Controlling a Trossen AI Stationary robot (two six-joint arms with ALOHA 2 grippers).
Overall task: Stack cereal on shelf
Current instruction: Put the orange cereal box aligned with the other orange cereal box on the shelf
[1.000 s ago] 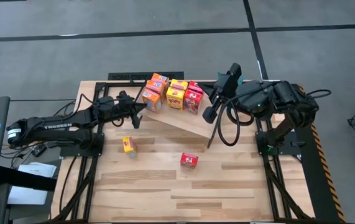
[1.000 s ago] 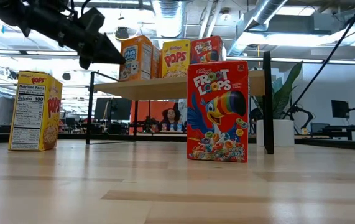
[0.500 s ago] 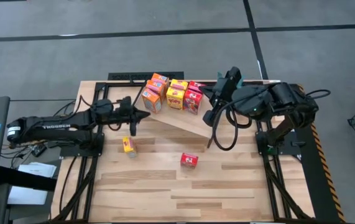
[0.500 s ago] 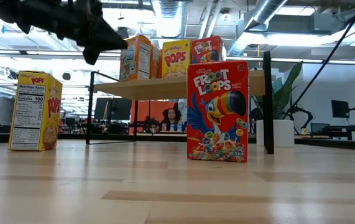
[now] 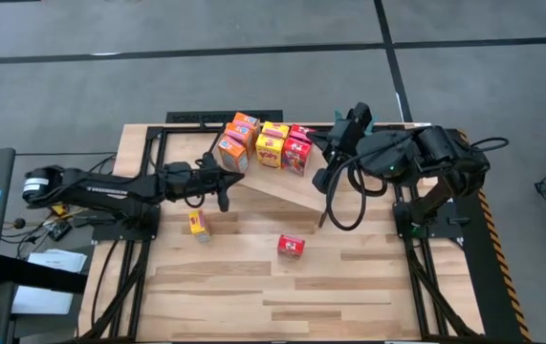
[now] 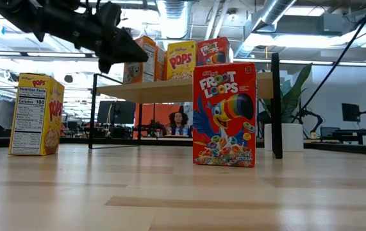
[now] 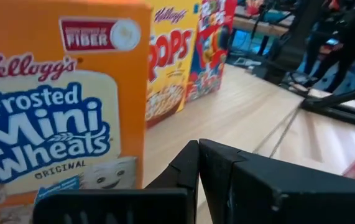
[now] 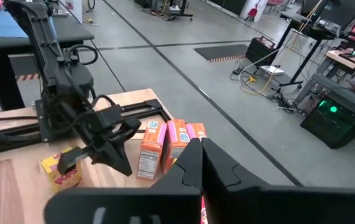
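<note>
The shelf is a light wooden board on thin black legs at the back of the desk, and it carries a tight group of small cereal boxes in orange, yellow and red, standing upright side by side. Two more boxes stand on the desk in front of it: a yellow box to the left and a red box nearer the middle, well apart from each other. The left arm reaches across low and nearly level, and the left gripper sits just beside the orange box at the shelf's left end, fingers pressed together and holding nothing. The right arm is folded up above the shelf's right side, and the right gripper is also closed and empty.
</note>
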